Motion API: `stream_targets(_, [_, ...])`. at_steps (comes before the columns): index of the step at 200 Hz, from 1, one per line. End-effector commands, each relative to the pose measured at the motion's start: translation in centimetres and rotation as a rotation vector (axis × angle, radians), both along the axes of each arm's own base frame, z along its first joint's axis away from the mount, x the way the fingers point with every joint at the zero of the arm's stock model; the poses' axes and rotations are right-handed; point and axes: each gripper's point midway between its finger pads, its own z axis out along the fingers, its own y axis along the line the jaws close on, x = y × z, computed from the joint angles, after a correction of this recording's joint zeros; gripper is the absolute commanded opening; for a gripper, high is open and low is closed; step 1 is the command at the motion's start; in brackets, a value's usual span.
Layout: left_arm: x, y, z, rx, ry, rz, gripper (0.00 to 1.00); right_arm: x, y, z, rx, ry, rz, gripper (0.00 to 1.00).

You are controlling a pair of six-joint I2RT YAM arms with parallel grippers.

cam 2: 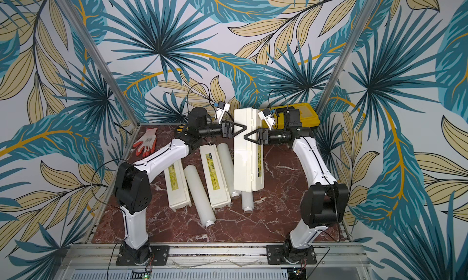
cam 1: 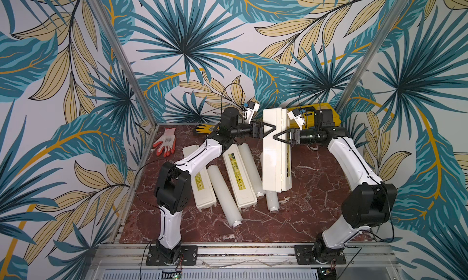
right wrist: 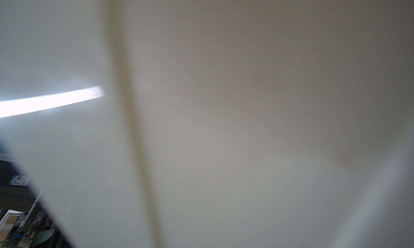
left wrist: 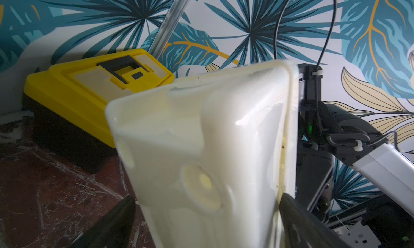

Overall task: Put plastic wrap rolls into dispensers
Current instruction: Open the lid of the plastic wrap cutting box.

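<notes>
Top views show the right gripper (cam 1: 277, 137) clamping a closed dispenser (cam 1: 274, 162) aloft toward 12 o'clock, with the left gripper (cam 1: 271, 129) spread wide astride it. Two shut dispensers (cam 1: 202, 187) (cam 1: 238, 180) lie toward 9 o'clock, and three rolls (cam 1: 224, 195) (cam 1: 250, 164) (cam 1: 272, 201) lie outside them on the table (cam 1: 316, 202).

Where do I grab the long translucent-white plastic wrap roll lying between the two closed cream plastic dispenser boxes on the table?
Probably the near third of the long translucent-white plastic wrap roll, just behind its white core stub, coming straight down with jaws across it. It lies flat, and that end juts past the flanking cream plastic dispenser boxes, leaving finger room either side.
</notes>
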Motion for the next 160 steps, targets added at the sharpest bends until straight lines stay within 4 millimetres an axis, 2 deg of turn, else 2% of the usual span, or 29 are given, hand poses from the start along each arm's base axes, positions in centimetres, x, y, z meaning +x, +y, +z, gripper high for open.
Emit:
stream_targets(1, [-4.2,-5.8,-7.4,0.166,0.116,-0.112,1.00,-4.0,4.3,2.9,0.112,-0.053,0.203,0.60])
stream_targets(27, [-6.2,-6.8,-7.3,0.153,0.102,-0.212,1.00,-4.2,4.4,2.8,0.121,-0.045,0.212,0.59])
stream_targets(71, [-6.6,-6.8,-9.1,0.211,0.140,-0.225,1.00,-4.5,4.5,3.3,0.137,-0.056,0.229,0.59])
stream_targets(90, [-7.3,-7.1,-8.6,0.194,0.127,-0.271,1.00,-4.7,4.6,3.9,0.165,-0.054,0.247,0.57])
stream_targets(110, [-7.5,-6.7,-6.9,0.174,0.064,-0.293,1.00,-5.2,4.8,4.0,0.174,-0.051,0.264,0.56])
stream_targets(142, [-6.8,-4.4,-2.0,0.063,-0.011,-0.332,1.00,-6.3,4.8,3.7,0.188,-0.022,0.292,0.55])
stream_targets(160, [-6.4,-3.7,-0.1,0.016,-0.036,-0.345,1.00,-6.7,4.7,3.5,0.184,-0.020,0.293,0.55])
